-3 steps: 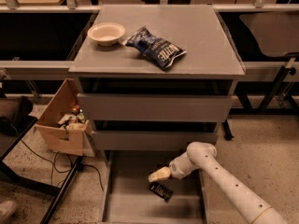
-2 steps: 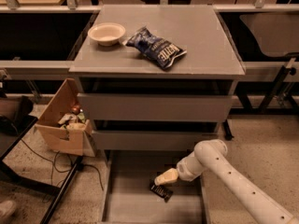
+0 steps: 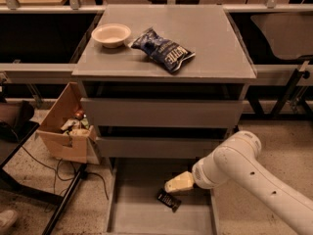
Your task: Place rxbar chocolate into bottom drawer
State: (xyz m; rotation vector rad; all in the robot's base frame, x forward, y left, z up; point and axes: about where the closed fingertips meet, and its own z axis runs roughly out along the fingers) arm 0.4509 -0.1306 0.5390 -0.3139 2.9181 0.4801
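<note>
Nearest the camera, the wide shallow grey metal bottom drawer (image 3: 139, 215) stands open below the cabinet, its flat floor and low side walls in plain sight. The small flat black rxbar chocolate wrapper (image 3: 169, 200) lies at a slant on that floor, near the middle of the tray. The cream-coloured gripper (image 3: 172, 185) hangs well above the bar, pointing left. It sits well clear of the wrapper rather than holding it. How far the gripper is open I cannot tell. The thick white robot arm (image 3: 239, 163) runs from it down to the lower right corner.

Behind the open tray, two plain grey drawer fronts (image 3: 161, 112) are closed, one above the other. Left of them, an open brown cardboard box (image 3: 61, 142) of oddments sits on the speckled floor, with a black metal stand leg (image 3: 63, 203) in front of it.

On the flat grey cabinet top (image 3: 215, 53), a crinkled dark blue chip bag (image 3: 164, 50) lies near the middle, and a shallow pale bowl (image 3: 111, 35) sits just left of it.
</note>
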